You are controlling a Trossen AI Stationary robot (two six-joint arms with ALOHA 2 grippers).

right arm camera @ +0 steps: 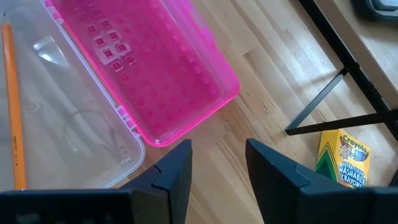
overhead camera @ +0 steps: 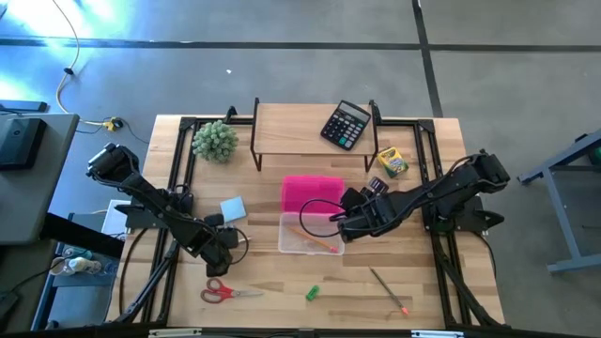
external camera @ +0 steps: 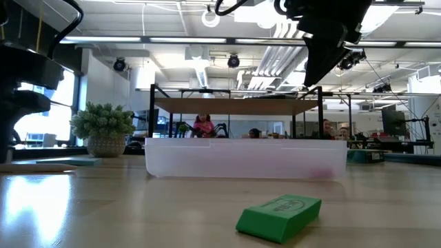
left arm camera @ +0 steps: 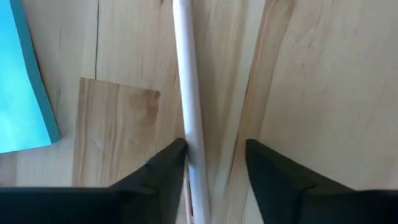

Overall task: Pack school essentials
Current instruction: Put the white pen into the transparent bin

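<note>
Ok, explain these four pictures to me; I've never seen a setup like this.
Two dark robot arms work at a wooden table. One picture looks down from above, one looks level across the tabletop, two come from wrist cameras. On the table lie an open pencil case, red-handled scissors, a green eraser, a blue notepad and a crayon box. The left pincer straddles a white stick, not yet gripping it; the right pincer hangs open and empty near the case.
</note>
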